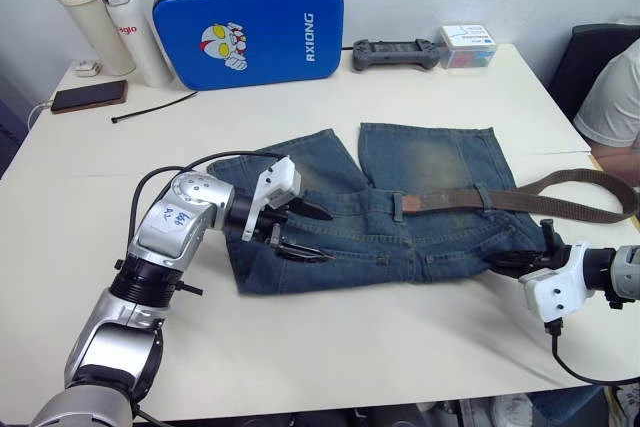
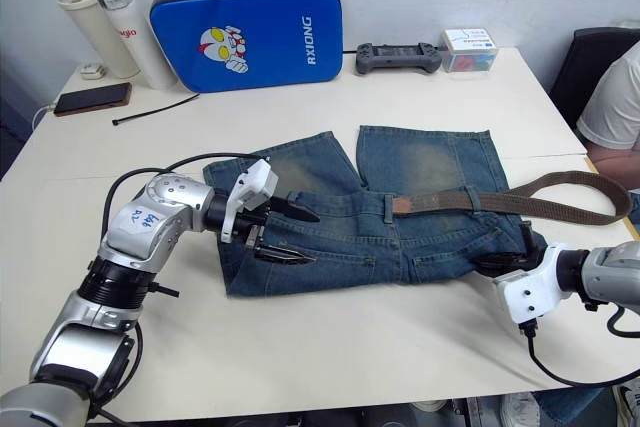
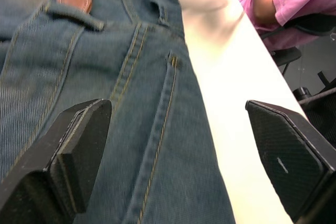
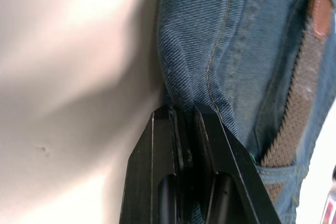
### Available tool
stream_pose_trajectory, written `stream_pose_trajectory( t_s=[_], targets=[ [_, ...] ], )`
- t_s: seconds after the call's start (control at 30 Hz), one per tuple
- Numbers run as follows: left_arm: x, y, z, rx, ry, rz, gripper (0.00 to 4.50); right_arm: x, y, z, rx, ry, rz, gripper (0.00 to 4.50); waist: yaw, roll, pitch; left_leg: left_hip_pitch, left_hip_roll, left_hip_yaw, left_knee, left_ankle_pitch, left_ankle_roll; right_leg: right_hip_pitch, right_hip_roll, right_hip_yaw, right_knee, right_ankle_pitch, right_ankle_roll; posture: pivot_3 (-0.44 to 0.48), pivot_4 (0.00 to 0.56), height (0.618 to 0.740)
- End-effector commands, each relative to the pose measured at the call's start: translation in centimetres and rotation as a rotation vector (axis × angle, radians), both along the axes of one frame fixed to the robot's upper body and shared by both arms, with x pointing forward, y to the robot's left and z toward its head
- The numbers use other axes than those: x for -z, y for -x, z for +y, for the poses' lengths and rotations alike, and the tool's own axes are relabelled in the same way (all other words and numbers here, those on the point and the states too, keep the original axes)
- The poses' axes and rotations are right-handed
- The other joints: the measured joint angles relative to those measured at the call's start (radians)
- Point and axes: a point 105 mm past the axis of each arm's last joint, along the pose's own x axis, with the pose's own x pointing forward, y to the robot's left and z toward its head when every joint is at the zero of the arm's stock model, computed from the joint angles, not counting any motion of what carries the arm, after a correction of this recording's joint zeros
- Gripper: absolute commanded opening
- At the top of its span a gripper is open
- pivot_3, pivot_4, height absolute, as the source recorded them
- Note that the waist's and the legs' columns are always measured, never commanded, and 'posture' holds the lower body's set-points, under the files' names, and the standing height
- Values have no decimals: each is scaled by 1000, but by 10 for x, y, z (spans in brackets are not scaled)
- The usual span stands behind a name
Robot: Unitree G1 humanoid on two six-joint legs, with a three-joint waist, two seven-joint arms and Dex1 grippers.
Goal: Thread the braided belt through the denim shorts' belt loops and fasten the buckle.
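At the tabletop's [image 1: 330,347] left side, the left gripper [image 1: 303,231] is held over the denim shorts' [image 1: 380,217] left part, fingers spread wide with nothing between them; in the left wrist view both pads [image 3: 79,150] are seen apart above the denim. The shorts are laid flat mid-table, waistband toward the robot, legs pointing to the far edge. The braided belt [image 1: 450,197] is run with its long axis left-right along the waistband: tan tip [image 1: 412,203] near the shorts' centre, just short of one of the belt loops [image 1: 398,208], strap carried rightward under another loop, then off the shorts' right edge, where it is bent into a loop on the tabletop. The buckle cannot be made out; the belt's far end is out of sight at the shorts' right edge. On the right, the right gripper [image 1: 515,262] is clamped on the shorts' right waistband edge; in the right wrist view a fold of denim is seen pinched between the closed fingers [image 4: 152,182].

Tabletop is plain white. Along the far edge: phone [image 1: 88,96], two bottles [image 1: 110,22], black cable tie [image 1: 152,106], blue case [image 1: 248,25], black controller [image 1: 395,53], small box [image 1: 468,46]. A seated person [image 1: 612,102] is partly cut off at far right.
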Motion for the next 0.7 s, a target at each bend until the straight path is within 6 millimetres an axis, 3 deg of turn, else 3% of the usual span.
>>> stream_pose_trajectory(
  t_s=[0.03, 0.17, 0.27, 0.33, 0.37, 0.47, 0.53, 0.6, 0.7],
  targets=[
    [-8, 4, -6, 43, 22, -24, 4500, -13, 8, 3, -43, -46, 36, 55, 0, 0, 0, 0, 0, 0, 0, 0, 0, 0, 0, 0, 1, 0, 0, 0, 150, 738],
    [-9, 3, -7, 39, 29, -23, 4500, -24, 20, 7, -31, -62, 113, 1662, 1, 1, 0, 0, 0, 0, 0, 0, 0, 0, 0, 0, 1, 0, 0, 0, 150, 738],
    [-9, 4, -7, 40, 33, -17, 4500, -48, 19, 5, 32, -81, 114, 2931, 1, 2, 0, 0, 0, 0, 0, 0, 0, 0, 0, 1, 1, 0, 0, 0, 150, 738],
    [-10, 3, -8, 33, 43, -13, 4500, -70, 13, 10, 104, -170, 92, 3958, 2, 2, 0, 0, 0, 0, 0, 0, 0, 0, 0, 1, 1, 0, 0, 0, 150, 738],
    [-12, 1, -9, 22, 54, -13, 4500, -79, 6, 14, 196, -297, 93, 4213, 2, 2, 0, 0, 0, 0, 0, 0, 0, 0, 0, 1, 1, 0, 0, 0, 150, 738],
    [-17, -2, -12, -9, 78, -22, 4500, -82, -5, 19, 449, -586, 170, 4363, 5, 1, 0, 0, 1, -1, 0, 0, 0, 0, 0, 0, 1, 0, 0, 0, 150, 738],
    [-23, -10, -14, -69, 111, -51, 4500, -82, -14, 24, 687, -939, 211, 4363, 13, 0, 0, 0, 2, -2, 0, 0, 0, 0, 0, 0, 1, 0, 0, 0, 150, 738],
    [-31, -17, -15, -130, 154, -55, 4500, -76, -18, 39, 849, -1334, 391, 4363, 17, -1, 0, -2, 2, -3, 1, 0, -1, 0, 0, -1, 1, 0, 0, 0, 150, 738],
    [-40, -20, -15, -174, 194, -52, 4500, -73, -19, 61, 965, -1704, 661, 4363, 16, -1, 0, -2, 1, -3, 2, 0, -1, 0, -1, -1, 1, 0, 0, 0, 150, 738]
  ],
)
